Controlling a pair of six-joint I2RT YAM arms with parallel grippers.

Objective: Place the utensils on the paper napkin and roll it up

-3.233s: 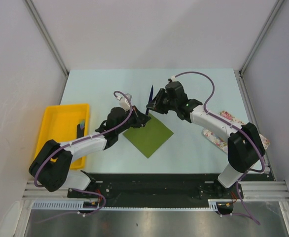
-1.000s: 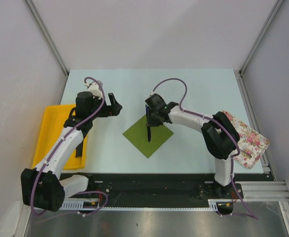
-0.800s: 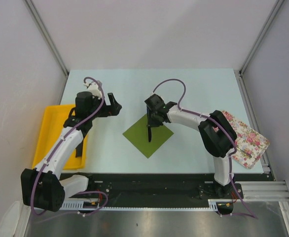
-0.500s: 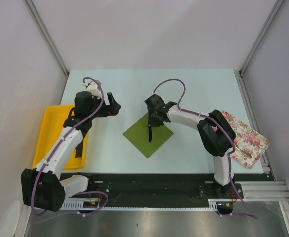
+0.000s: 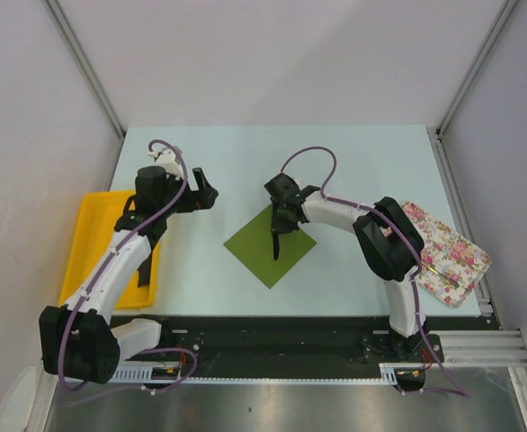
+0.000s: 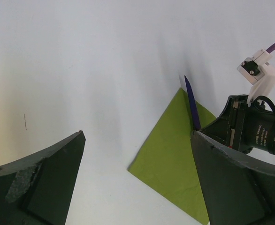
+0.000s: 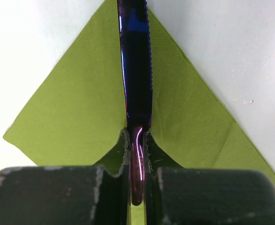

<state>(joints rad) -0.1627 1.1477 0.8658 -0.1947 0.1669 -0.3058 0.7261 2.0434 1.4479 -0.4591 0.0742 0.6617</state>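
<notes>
The olive-green paper napkin lies as a diamond in the middle of the table. My right gripper is shut on the handle of a dark blue-purple knife, one of the utensils. The serrated blade runs along the napkin's diagonal, low over it, and the tip reaches past the far corner. I cannot tell whether the blade touches the paper. My left gripper hangs open and holds nothing, off the napkin's left side.
A yellow tray sits at the left edge with a dark piece in it, partly behind my left arm. A floral cloth lies at the right edge with a thin utensil on it.
My left arm has drawn back from the napkin toward the left. My right gripper has brought the knife down over the napkin and has barely shifted in the last second.
</notes>
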